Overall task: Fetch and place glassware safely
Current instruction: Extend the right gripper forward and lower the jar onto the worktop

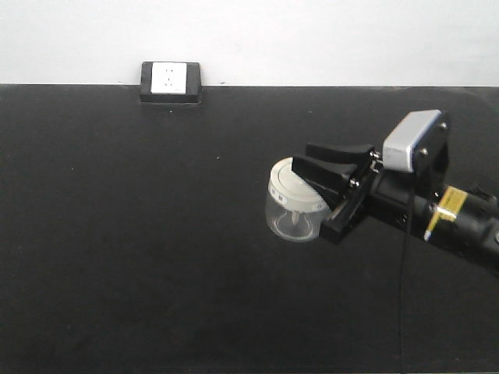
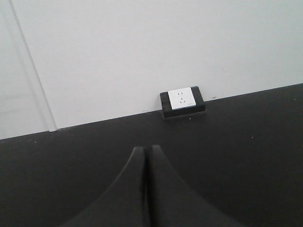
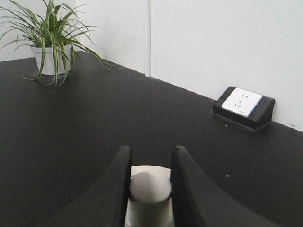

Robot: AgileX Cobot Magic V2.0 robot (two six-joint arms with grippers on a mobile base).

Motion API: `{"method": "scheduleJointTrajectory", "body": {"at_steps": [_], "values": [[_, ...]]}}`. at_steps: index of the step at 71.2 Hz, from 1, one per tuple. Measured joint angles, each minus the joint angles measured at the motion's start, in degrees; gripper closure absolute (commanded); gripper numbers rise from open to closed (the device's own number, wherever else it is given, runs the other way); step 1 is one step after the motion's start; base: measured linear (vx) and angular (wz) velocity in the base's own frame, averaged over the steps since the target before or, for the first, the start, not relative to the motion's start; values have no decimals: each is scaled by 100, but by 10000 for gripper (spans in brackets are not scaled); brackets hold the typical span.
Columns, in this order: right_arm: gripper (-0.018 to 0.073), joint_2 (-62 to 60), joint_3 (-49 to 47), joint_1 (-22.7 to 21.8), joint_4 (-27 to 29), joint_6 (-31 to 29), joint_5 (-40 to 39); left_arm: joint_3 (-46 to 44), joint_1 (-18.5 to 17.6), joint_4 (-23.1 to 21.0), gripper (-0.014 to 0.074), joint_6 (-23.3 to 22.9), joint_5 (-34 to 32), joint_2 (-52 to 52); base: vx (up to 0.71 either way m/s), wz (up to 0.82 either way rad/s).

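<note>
We find the right jaws closed to a narrow gap on the knob (image 3: 150,187) of the glass jar (image 1: 293,220). In the right wrist view, the two black right fingers (image 3: 108,194) stand one on each side of the knob. The knob fills the space between them. The cream-white lid (image 1: 285,187) lies directly under the fingertips, and the clear body sits below the lid. In the front view, the jar appears tilted. We cannot tell whether its base touches the tabletop (image 1: 117,249).

Behind the right jaws, a silver camera housing (image 1: 411,139) sits on top of the wrist. A black cable (image 1: 404,273) drops from beside it.

Ahead of the right jaws and to their right, a black socket box (image 3: 244,105) with a white faceplate stands on the tabletop against the white wall (image 3: 213,42). Well ahead and to their left, a potted plant (image 3: 49,45) in a white pot stands on the same surface.

We find the left jaws fully closed, with the left fingers (image 2: 128,189) pressed against each other and nothing held between them. Ahead of the left jaws and slightly to their right, the socket box stands at the far edge of the tabletop, against the wall.
</note>
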Motion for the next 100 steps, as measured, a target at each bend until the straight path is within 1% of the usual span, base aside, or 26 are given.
{"method": "scheduleJointTrajectory", "body": {"at_steps": [12,20,30,35,55,65,77,92,100], "values": [[560,968,-753,-84,-85,-207,-438,0,0,0,603,0,0,0,0,0],[560,1603,-1199,-96,-202,-616,-582,0,0,0,603,0,0,0,0,0],[560,2242,-1522,-96,-224,-1151,-616,0,0,0,603,0,0,0,0,0],[560,2536,-1645,-96,-230,-1298,-648,0,0,0,603,0,0,0,0,0],[560,3404,-1845,-96,-204,-1529,-1129,0,0,0,603,0,0,0,0,0],[560,3689,-1856,-96,-99,-1625,-1200,0,0,0,603,0,0,0,0,0],[560,3884,-1860,-98,3,-1806,-1285,0,0,0,603,0,0,0,0,0],[558,3955,-1873,-102,55,-1851,-1388,0,0,0,603,0,0,0,0,0],[535,3969,-1885,-102,55,-1862,-1411,0,0,0,603,0,0,0,0,0]]}}
